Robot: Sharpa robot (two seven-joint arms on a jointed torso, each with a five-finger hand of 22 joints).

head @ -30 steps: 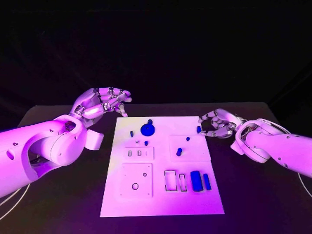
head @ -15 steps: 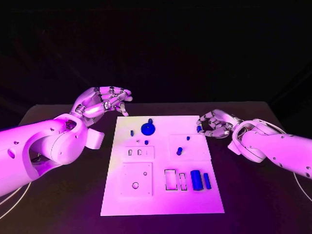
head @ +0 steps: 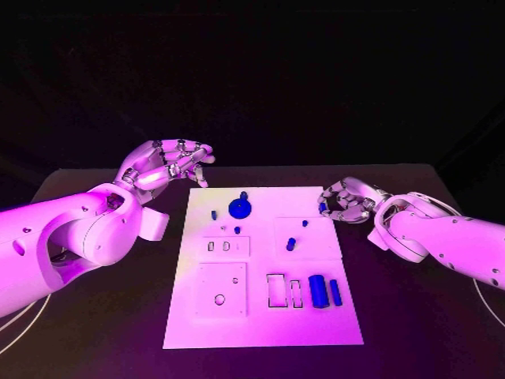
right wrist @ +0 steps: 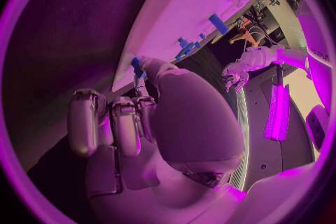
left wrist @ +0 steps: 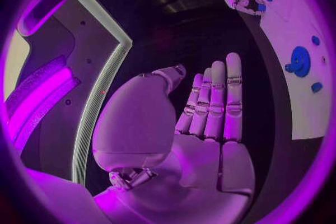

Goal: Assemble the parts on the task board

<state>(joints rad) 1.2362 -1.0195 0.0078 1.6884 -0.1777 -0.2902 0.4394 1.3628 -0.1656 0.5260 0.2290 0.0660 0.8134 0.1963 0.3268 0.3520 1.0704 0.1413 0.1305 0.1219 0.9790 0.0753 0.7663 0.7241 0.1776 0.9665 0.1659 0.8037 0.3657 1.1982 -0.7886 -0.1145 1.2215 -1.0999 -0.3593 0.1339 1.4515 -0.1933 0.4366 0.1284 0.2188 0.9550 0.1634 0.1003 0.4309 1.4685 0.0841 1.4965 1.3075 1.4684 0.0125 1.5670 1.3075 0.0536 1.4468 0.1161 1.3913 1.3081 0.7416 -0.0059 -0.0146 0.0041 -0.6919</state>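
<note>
The right hand point(head: 349, 200) pinches a small blue part point(head: 322, 208) at the white board's point(head: 264, 332) far right edge, nearer its empty slots than the left hand point(head: 167, 164), which hovers loosely curled and empty off the far left corner.

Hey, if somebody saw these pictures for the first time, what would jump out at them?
First the white task board in the middle of the black table, dotted with small blue parts, the biggest a thick blue piece toward its near right corner. Next the right hand at the board's far right edge, pinching a small blue part, while the left hand hovers open past the far left corner.
</note>
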